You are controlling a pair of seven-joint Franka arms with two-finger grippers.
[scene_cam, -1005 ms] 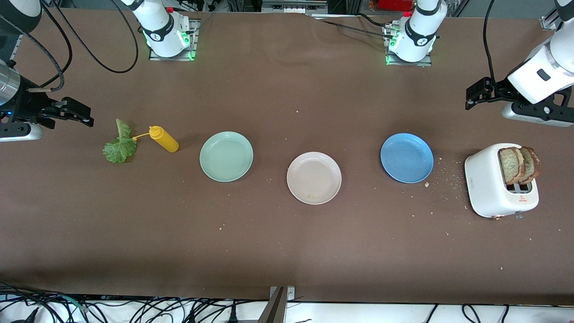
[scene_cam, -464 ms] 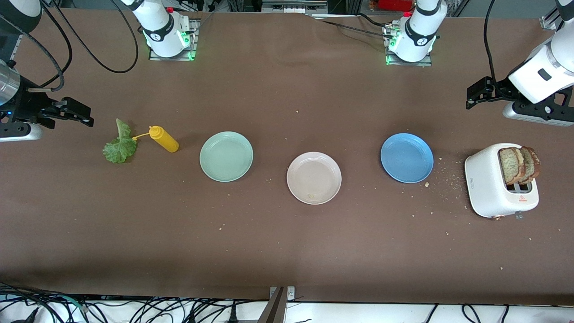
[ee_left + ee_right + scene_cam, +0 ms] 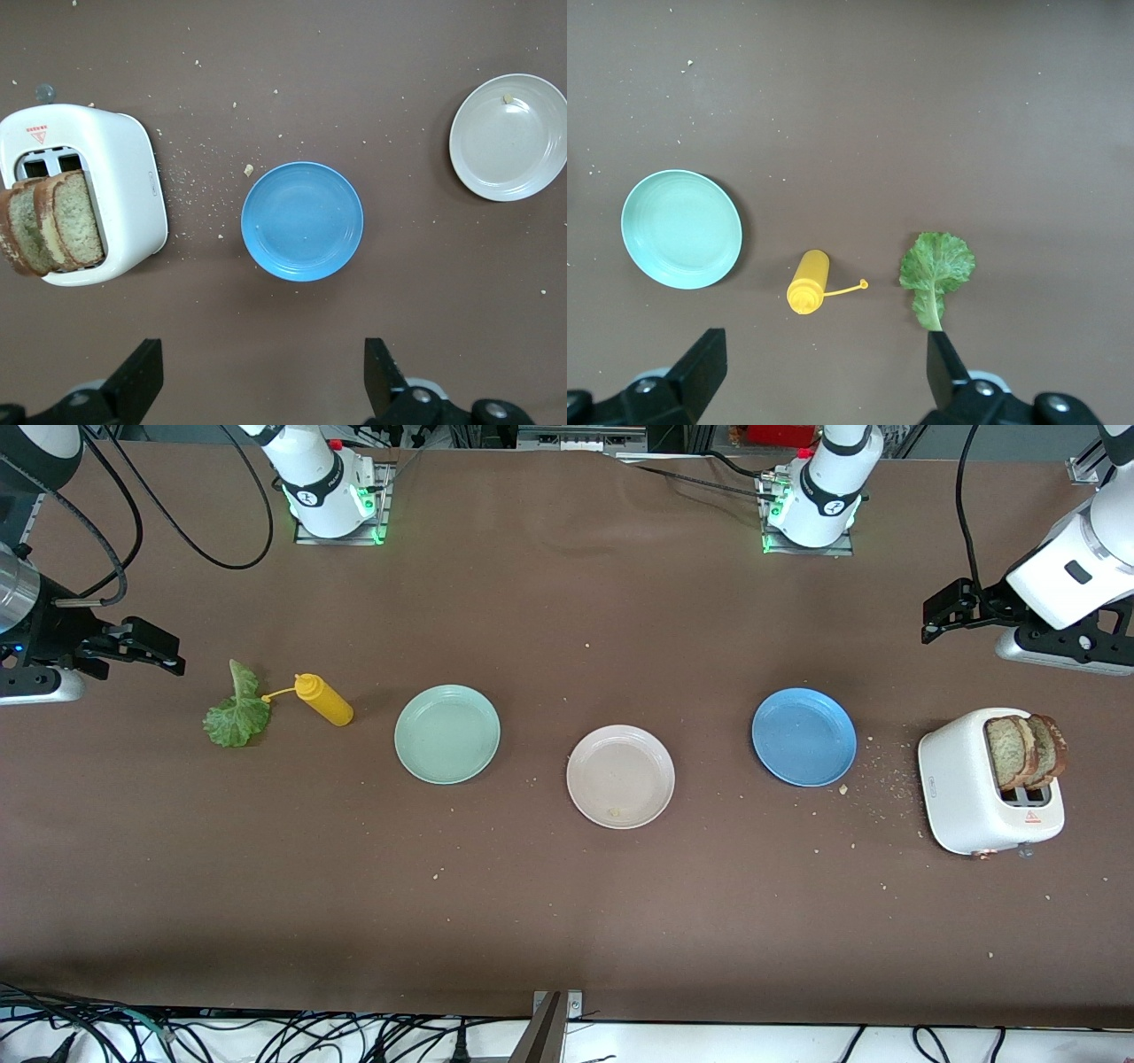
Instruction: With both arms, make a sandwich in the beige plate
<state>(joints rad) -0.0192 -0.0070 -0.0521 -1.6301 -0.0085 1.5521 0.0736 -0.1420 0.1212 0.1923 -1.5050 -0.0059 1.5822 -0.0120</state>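
The round pale beige plate (image 3: 620,777) lies empty mid-table; two brown toast slices (image 3: 1026,750) stand in the white toaster (image 3: 966,788), its red triangle label unreadable; left gripper (image 3: 946,611) and right gripper (image 3: 146,646) hover with fingers spread, holding nothing.

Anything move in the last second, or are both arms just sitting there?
Both just sitting there: the left gripper has stayed still, open and empty. The right gripper, bread slices in the toaster, lettuce leaf, yellow bottle and beige plate stayed put.
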